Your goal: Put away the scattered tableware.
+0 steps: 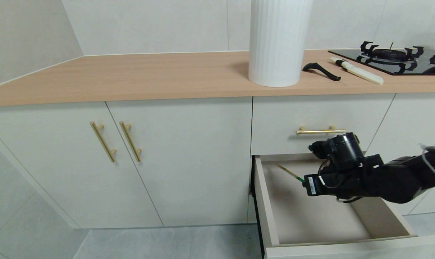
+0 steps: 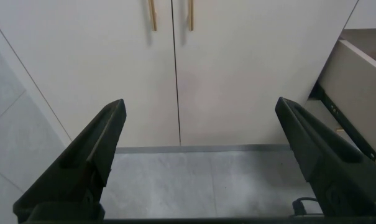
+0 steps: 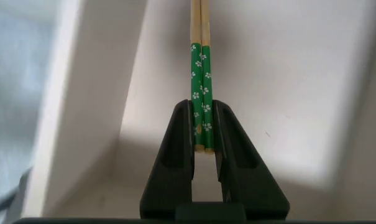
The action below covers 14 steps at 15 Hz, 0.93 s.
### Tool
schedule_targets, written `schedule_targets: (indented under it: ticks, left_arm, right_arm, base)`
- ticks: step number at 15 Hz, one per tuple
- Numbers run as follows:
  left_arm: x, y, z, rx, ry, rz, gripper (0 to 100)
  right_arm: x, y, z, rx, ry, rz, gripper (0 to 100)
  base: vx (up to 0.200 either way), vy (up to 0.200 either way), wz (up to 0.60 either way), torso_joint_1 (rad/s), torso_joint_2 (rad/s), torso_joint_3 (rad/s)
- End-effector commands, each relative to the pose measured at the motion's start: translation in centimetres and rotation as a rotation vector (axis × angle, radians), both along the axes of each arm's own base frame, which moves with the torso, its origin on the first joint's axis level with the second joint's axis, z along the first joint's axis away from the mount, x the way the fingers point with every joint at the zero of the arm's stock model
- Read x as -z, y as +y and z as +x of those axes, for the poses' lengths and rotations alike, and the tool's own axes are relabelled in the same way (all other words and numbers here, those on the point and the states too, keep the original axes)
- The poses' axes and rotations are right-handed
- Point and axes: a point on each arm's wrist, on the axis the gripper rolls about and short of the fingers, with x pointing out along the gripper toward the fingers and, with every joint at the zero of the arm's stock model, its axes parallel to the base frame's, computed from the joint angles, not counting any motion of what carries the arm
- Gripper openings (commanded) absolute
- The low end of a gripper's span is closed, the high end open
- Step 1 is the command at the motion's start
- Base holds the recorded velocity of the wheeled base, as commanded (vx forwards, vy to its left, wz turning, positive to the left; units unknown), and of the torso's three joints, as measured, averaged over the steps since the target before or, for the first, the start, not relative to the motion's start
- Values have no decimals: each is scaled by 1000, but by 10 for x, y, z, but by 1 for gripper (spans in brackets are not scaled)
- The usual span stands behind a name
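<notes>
Right gripper [image 3: 203, 134] clamps chopsticks [image 3: 200, 74]; left gripper [image 2: 200, 106] has fingers spread wide.

Open drawer [image 1: 266, 205] interior bare, wide room past chopsticks [image 1: 288, 172]; upper drawer handle [image 1: 320, 131] close overhead.

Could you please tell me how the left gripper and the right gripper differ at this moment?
The left gripper is open and empty; the right gripper is shut on chopsticks. The left gripper faces the cabinet doors; the right gripper hangs over the open drawer. Both are black.
</notes>
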Motion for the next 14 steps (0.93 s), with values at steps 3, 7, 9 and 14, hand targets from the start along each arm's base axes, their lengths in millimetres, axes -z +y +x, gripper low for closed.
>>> schedule_targets:
  ticks: [3, 7, 9, 14]
  left_arm:
    - [0, 0, 0, -1, 0, 0, 100]
    - [0, 0, 0, -1, 0, 0, 100]
    - [0, 0, 0, -1, 0, 0, 100]
    - [0, 0, 0, -1, 0, 0, 100]
  right_arm:
    - [57, 21, 23, 73, -9, -8, 0]
    - [72, 22, 28, 80, 11, -17, 0]
    - [88, 23, 28, 77, 47, -39, 0]
    - [107, 23, 29, 80, 93, -73, 0]
  base:
    - [0, 0, 0, 0, 0, 0]
    - [0, 0, 0, 0, 0, 0]
    - [0, 0, 0, 0, 0, 0]
    - [0, 0, 0, 0, 0, 0]
